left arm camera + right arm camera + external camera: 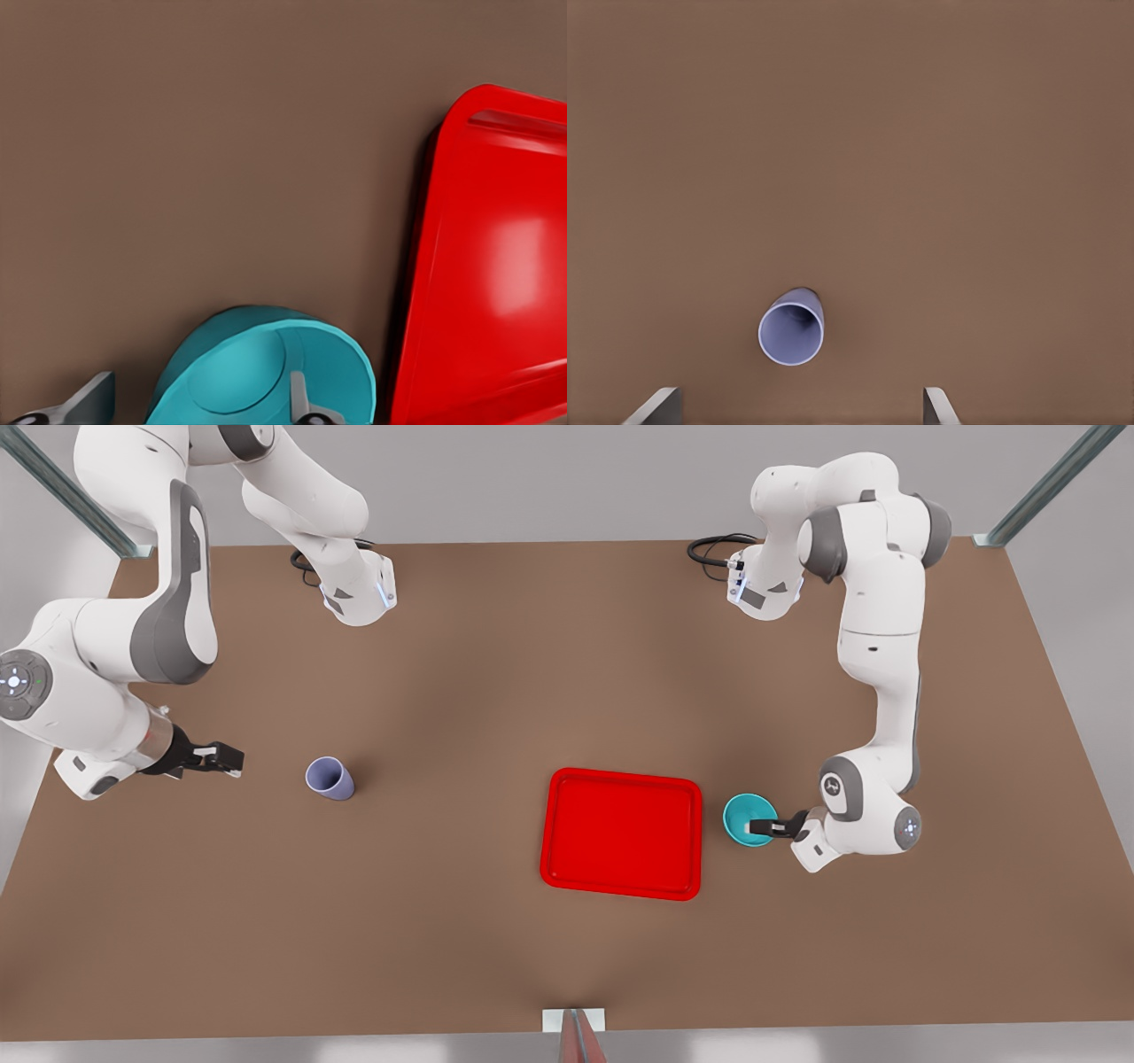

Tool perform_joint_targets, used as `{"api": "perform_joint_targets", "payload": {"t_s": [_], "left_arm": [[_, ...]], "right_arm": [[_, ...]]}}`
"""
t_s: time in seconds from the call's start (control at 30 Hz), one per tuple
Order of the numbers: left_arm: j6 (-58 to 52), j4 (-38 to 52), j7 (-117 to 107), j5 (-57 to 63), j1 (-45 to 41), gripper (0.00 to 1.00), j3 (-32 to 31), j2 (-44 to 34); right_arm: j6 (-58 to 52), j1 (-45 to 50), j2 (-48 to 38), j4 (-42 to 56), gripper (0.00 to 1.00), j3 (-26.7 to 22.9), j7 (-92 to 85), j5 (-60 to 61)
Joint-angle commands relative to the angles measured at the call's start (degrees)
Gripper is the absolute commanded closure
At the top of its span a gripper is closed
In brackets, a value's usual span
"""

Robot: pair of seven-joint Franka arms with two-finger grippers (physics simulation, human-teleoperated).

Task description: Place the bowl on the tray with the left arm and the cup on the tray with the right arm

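The teal bowl (744,815) (239,372) sits on the table just off the red tray (620,833) (496,266), on the front view's right. My left gripper (769,828) (199,400) is open and straddles the bowl's rim, one finger inside the bowl and one outside it. The lavender cup (330,778) (791,330) stands upright on the table, well off to the tray's other side. My right gripper (223,758) (799,405) is open, off to the cup's side at the front view's left, a short gap from it.
The brown table (496,664) stretches bare between cup and tray. Both arm bases (359,589) (762,584) stand at the far edge with cables. A small white bracket (574,1020) sits at the near edge.
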Motion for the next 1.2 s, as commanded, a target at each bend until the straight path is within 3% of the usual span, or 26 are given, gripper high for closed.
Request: {"api": "perform_joint_targets", "payload": {"t_s": [0.0,0.03,0.27,0.3,0.33,0.37,0.8,0.93,1.0,1.1,1.17], "left_arm": [[0.0,0.0,0.0,0.0,0.0,0.4,0.0,0.0],[0.0,0.0,0.1,0.1,0.0,0.53,0.0,0.0],[0.4,0.1,0.1,0.2,0.0,0.55,0.0,1.2],[0.4,0.2,0.1,0.2,0.0,0.59,0.0,1.2],[0.4,0.2,-0.4,0.1,0.0,0.72,0.1,1.2],[0.4,0.2,-0.8,0.1,0.0,0.77,0.2,1.2],[-0.1,4.7,-11.1,-0.1,-0.1,0.79,1.1,-2.8],[4.0,7.3,-23.6,-0.5,-9.1,0.79,0.8,-1.8],[6.9,7.6,-27.6,-0.6,-12.0,0.79,0.5,-0.8],[10.2,7.9,-31.3,-4.0,-15.9,0.79,0.4,0.4],[10.5,7.9,-31.7,-4.8,-16.3,0.79,0.3,1.3]], "right_arm": [[0.0,0.0,0.0,0.0,0.0,0.0,0.0,0.0],[0.0,0.1,0.0,0.0,0.0,0.0,0.0,0.0],[0.0,0.1,0.0,0.0,0.0,0.0,0.1,0.0],[0.0,0.1,0.0,0.0,0.0,0.0,0.1,0.0],[0.0,0.1,0.0,0.0,0.0,0.0,0.1,0.0],[0.0,0.1,0.0,0.0,0.0,0.0,0.1,0.0],[-0.9,0.9,0.3,-0.8,0.0,0.2,-0.2,0.1],[-2.9,0.2,7.6,1.1,0.0,0.3,-1.2,0.8],[-2.1,-0.4,7.6,-3.0,0.0,0.2,-0.8,-0.7],[14.9,-3.9,-0.2,-25.0,0.0,0.5,-0.4,-0.5],[22.5,-5.8,-0.2,-30.3,0.0,0.6,-0.4,-0.5]]}}
